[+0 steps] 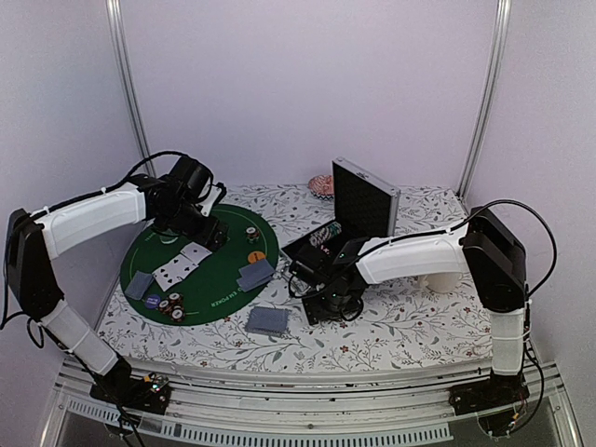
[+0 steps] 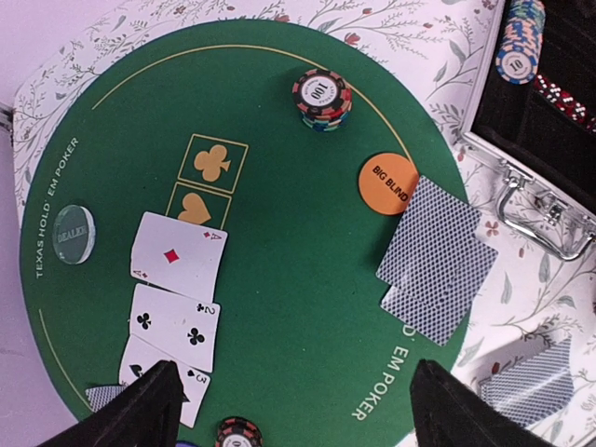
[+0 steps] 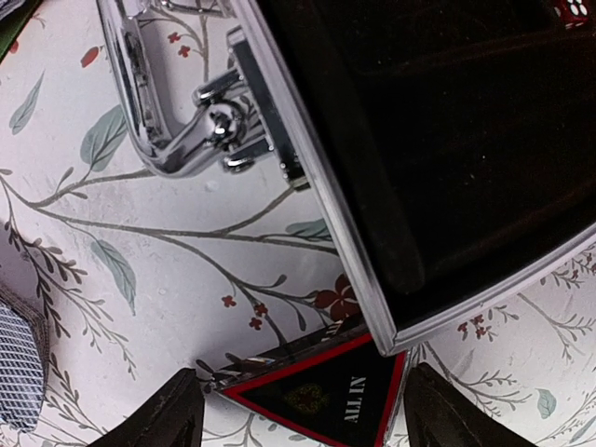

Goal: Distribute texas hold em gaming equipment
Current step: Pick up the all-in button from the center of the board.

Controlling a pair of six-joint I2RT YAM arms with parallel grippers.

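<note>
A round green poker mat (image 1: 219,279) lies at the left. On it are three face-up cards (image 2: 177,256), a face-down pair (image 2: 436,259), the orange BIG BLIND button (image 2: 390,183), a striped chip stack (image 2: 322,98) and more chips (image 1: 170,305). My left gripper (image 2: 298,414) hovers open and empty above the mat, over its far side (image 1: 200,228). My right gripper (image 3: 303,419) is open and low over the cloth by the case's near corner (image 1: 321,298). Its fingers straddle a black and red triangular ALL IN plaque (image 3: 326,396).
The open silver case (image 1: 358,209) stands right of the mat, with chips (image 2: 520,42) in it and its handle (image 3: 177,102) facing the mat. A grey-blue deck (image 1: 268,320) lies near the front. A cream mug (image 1: 445,279) is behind my right arm. A green dealer button (image 2: 74,234) lies on the mat.
</note>
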